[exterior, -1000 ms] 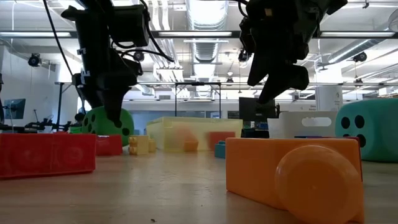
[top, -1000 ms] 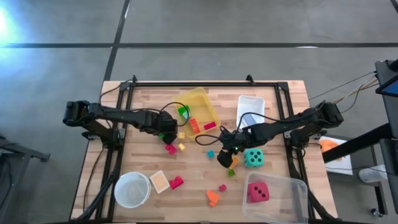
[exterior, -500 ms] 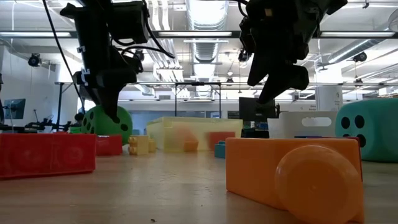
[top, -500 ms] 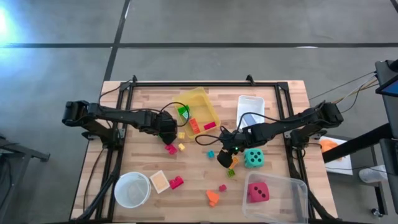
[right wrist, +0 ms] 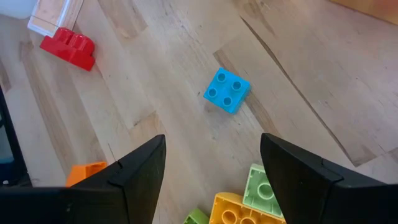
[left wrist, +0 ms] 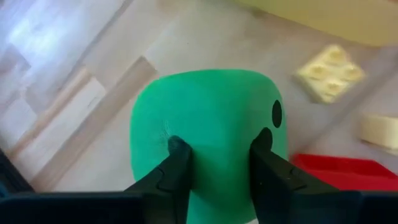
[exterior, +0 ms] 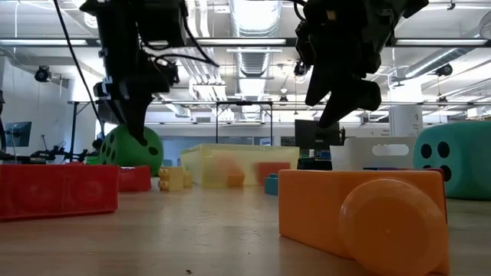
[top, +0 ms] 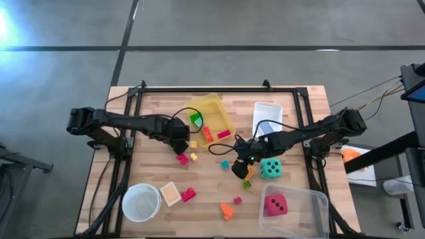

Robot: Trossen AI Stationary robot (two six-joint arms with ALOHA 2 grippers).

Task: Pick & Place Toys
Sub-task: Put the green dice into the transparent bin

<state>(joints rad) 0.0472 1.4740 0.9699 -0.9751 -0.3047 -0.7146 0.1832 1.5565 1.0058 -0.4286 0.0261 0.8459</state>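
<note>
My left gripper (left wrist: pixel 219 146) is shut on the green black-dotted die (left wrist: pixel 205 112), at the table's middle left beside the yellow bin (top: pixel 219 109). In the low view the die (exterior: pixel 132 147) shows behind red blocks (exterior: pixel 57 190), under the gripper (exterior: pixel 138 136). From above the gripper (top: pixel 178 137) hides the die. My right gripper (right wrist: pixel 211 146) hangs open above the table's middle (top: pixel 238 169), over a small blue block (right wrist: pixel 227 90); yellow and green blocks (right wrist: pixel 249 199) lie near its fingers. A teal die (top: pixel 269 168) sits to its right. My left gripper pinches the green die's upper side (left wrist: pixel 217 124) between its two fingertips (left wrist: pixel 179 149), coming steeply from above. The soft surface is dented where each tip presses in. The red blocks in front hide whether its underside is clear of the table.
A white bin (top: pixel 267 114) stands at the back right; a clear bin (top: pixel 295 209) holding a pink-red die (top: pixel 275 204) stands at the front right. A round white bowl (top: pixel 141 202) sits at the front left. Loose small blocks lie scattered across the table's middle and front.
My left gripper has risen slightly, and the green die shows a little higher behind the red blocks than a second ago. My right gripper has kept still.
</note>
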